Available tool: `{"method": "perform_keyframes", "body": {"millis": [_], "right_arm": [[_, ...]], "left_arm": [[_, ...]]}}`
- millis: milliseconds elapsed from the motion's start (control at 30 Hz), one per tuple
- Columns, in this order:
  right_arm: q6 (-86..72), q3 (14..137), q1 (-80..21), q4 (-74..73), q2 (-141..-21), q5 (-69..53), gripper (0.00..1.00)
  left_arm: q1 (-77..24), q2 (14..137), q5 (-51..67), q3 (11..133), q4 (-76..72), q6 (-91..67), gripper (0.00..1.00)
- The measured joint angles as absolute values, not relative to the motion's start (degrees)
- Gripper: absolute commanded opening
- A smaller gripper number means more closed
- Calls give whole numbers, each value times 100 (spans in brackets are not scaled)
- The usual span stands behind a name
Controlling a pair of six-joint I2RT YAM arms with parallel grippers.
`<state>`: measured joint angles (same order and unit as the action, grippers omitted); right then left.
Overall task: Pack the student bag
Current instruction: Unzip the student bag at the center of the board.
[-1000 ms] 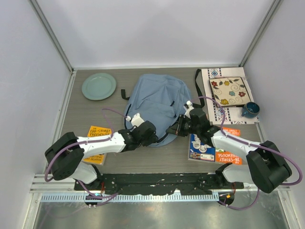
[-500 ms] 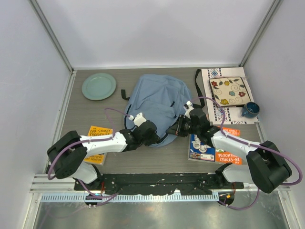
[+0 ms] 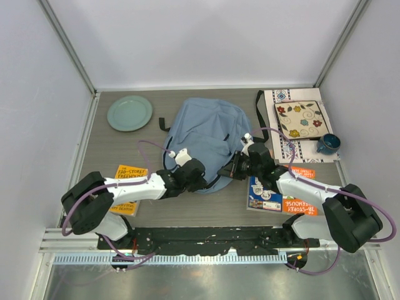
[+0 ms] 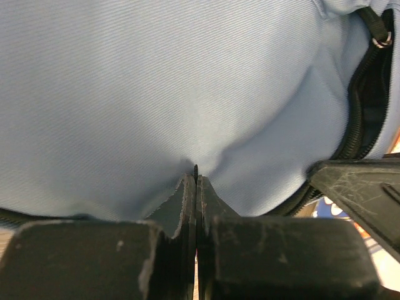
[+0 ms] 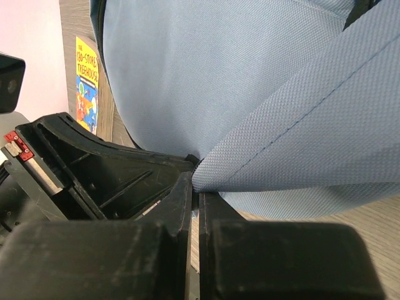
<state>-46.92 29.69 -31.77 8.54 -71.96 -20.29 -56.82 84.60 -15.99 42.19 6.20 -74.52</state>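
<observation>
**Both grippers closed at the near edge of the backpack**

Table (image 3: 187,209): grey wood grain, walled on three sides.

Backpack (image 3: 209,128): light blue, lies flat mid-table, spreading away from both grippers. Its near edge sits between the two tools. In the left wrist view a dark zipper (image 4: 356,119) runs down the fabric to the right of the fingers.

Left gripper (image 3: 196,177): jaws pressed together with no fold of blue cloth caught between them, at the near-left of the bag.

Right gripper (image 3: 229,169): jaws closed tight on a flap of the same cloth, just beside the left gripper and facing it.

Placemat (image 3: 275,97): patterned, beyond and to the right of the right gripper. A square flowered plate (image 3: 301,119) lies on it.

Books (image 3: 269,195): under the right arm, behind its gripper.

Orange book (image 3: 128,174): left of the left gripper, partly under that arm.

Green plate (image 3: 129,112): beyond and left of the left gripper, well apart from it.

Mug (image 3: 327,144): dark blue, far right of the right gripper, at the mat's near corner.
</observation>
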Motion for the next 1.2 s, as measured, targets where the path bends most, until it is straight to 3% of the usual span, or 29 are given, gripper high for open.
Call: {"method": "perform_keyframes", "body": {"millis": [333,867,1200], "right_arm": [[-4807,2969,-3183,974,-7365,-1977,1],[-4762,2969,-3168,1013,-7376,-1894,1],[-4313,3371,-2954,819,-7697,-2141,1]], "left_arm": [[-5682,8001,-1909,4228,1424,-7035,0],[-5682,8112,-1702,4053,919,-7150,0],[-5684,7258,-2335,4049,1592,-6928,0]]}}
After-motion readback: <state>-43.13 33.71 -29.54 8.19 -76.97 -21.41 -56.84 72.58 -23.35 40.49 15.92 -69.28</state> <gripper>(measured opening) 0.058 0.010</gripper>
